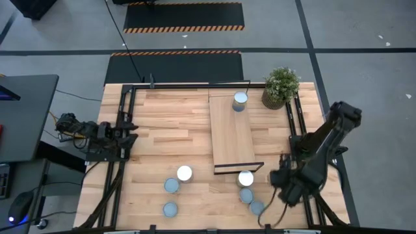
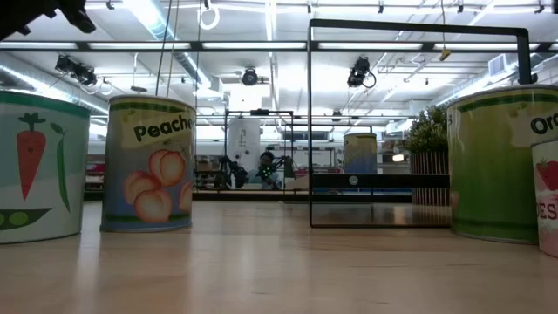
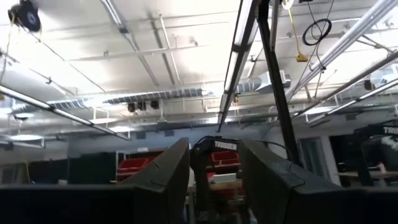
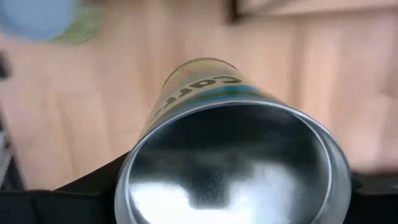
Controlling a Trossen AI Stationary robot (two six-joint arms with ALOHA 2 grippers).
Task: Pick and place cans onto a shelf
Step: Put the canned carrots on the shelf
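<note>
The big wooden table (image 1: 162, 123) holds a long light-wood shelf (image 1: 232, 140) that lies flat, running from the back edge toward the front. One can (image 1: 240, 101) stands on the far end of the shelf, near a little green plant (image 1: 281, 86) at the table's back corner. Three cans (image 1: 175, 187) stand in a bunch near the front of the table, to the left of the shelf. Three more cans (image 1: 247, 192) stand in a row just past the front end of the shelf. The right gripper (image 1: 286, 185) is low at the front right, just beside that row. Its fingers (image 4: 93, 186) are closed around a shiny can (image 4: 227, 155), which is upright so its round top faces the wrist camera. The left gripper (image 1: 130, 132) waits at the left edge of the table, pointing up at the ceiling, with its fingers (image 3: 161, 180) spread apart and nothing between them.
</note>
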